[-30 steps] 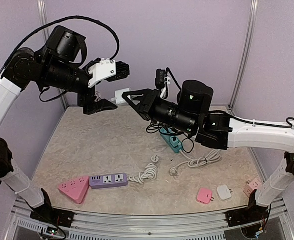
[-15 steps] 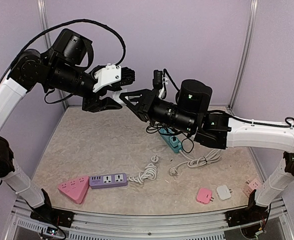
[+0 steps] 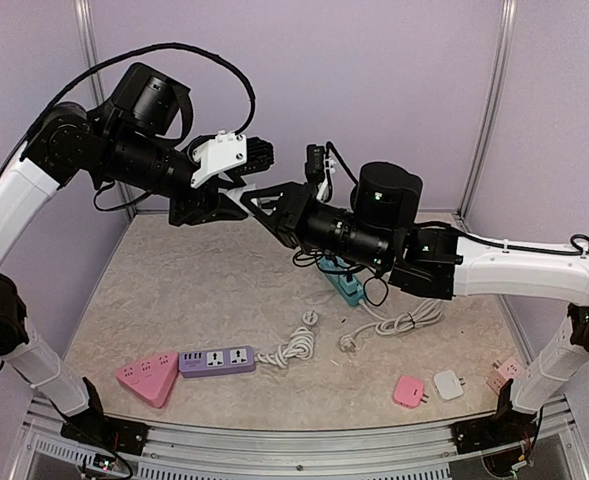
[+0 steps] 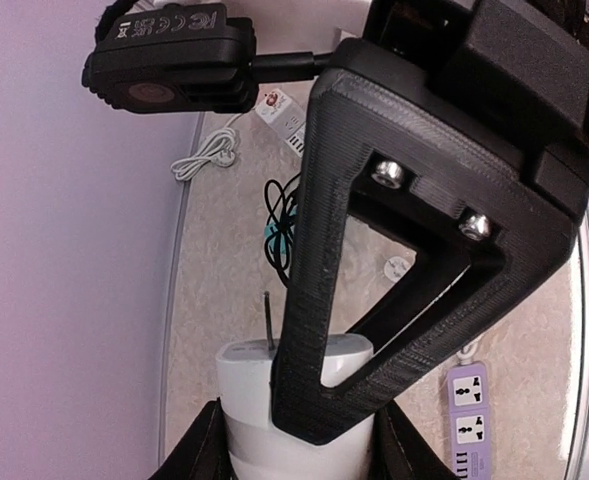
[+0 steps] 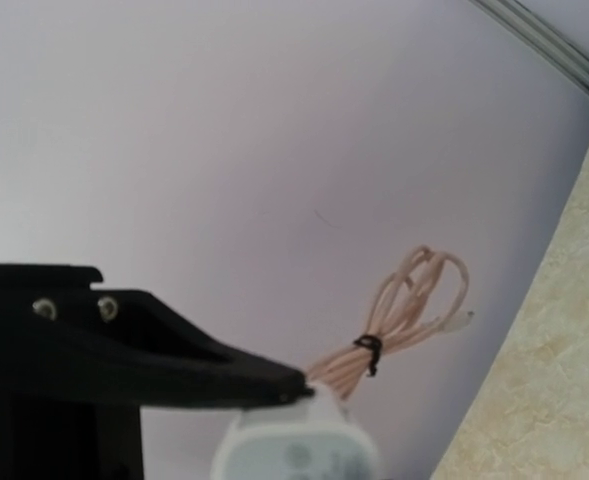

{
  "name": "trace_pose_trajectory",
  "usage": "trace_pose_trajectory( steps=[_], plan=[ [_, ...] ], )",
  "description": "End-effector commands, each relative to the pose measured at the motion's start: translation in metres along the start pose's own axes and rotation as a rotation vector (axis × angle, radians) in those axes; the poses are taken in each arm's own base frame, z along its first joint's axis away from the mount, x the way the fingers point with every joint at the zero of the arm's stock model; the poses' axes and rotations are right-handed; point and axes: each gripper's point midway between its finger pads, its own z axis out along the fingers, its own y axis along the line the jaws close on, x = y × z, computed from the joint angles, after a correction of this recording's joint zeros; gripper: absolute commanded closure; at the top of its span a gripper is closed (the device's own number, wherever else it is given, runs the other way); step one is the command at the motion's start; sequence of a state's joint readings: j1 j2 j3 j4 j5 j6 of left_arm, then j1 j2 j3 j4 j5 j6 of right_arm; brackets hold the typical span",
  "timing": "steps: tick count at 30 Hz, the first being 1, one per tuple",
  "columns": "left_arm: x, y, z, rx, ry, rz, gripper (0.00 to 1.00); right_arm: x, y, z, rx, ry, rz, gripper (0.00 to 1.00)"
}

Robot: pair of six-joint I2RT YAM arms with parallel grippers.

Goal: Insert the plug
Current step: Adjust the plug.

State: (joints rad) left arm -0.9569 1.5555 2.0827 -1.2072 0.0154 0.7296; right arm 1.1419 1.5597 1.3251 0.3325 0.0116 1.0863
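The white plug (image 3: 234,194) hangs in the air at the back left, where both arms meet. My left gripper (image 3: 221,203) is shut on its body. In the left wrist view the plug (image 4: 246,372) sits between my two fingertips, with a metal prong (image 4: 269,322) pointing away. My right gripper (image 3: 261,203) stands slightly open at the plug's other end, and one black finger (image 4: 314,260) lies across it. The right wrist view shows the plug (image 5: 294,455) at the bottom edge with that finger's tip (image 5: 274,385) at its corner. A tied pink cable bundle (image 5: 406,308) trails behind it.
On the table lie a purple power strip (image 3: 217,361) beside a pink triangular one (image 3: 148,377), a teal strip (image 3: 345,285) under my right arm, and white cable coils (image 3: 292,346). Small pink (image 3: 409,390) and white (image 3: 448,384) adapters sit front right. Purple walls enclose the back and sides.
My left gripper has moved right to the plug and closed on it. My right gripper's jaws have parted a little. Both arms stay raised.
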Motion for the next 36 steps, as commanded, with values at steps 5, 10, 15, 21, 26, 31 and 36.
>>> trace_pose_trajectory(
  steps=[5,10,15,21,26,31,36],
  plan=[
    [0.03,-0.021,0.019,0.061,0.099,-0.107,1.0,-0.034,0.004,-0.038,0.141,-0.079,-0.251,0.27],
    [0.053,-0.027,0.026,0.126,0.118,-0.307,1.0,-0.029,-0.027,-0.069,0.358,0.018,-0.704,0.19],
    [0.065,-0.042,0.03,0.312,0.088,-0.519,1.0,0.037,-0.032,-0.08,0.18,0.154,-1.465,0.18],
    [0.072,-0.061,0.041,0.421,0.086,-0.605,1.0,0.085,-0.046,-0.065,-0.033,0.264,-1.959,0.06],
    [0.074,-0.074,0.047,0.504,0.095,-0.65,1.0,0.097,-0.065,-0.038,-0.054,0.367,-2.172,0.07],
    [0.076,-0.081,0.05,0.549,0.101,-0.659,1.0,0.087,-0.075,-0.027,-0.053,0.362,-2.21,0.09],
    [0.075,-0.085,0.056,0.581,0.107,-0.673,1.0,0.088,-0.082,-0.017,-0.078,0.372,-2.241,0.16]
  ],
)
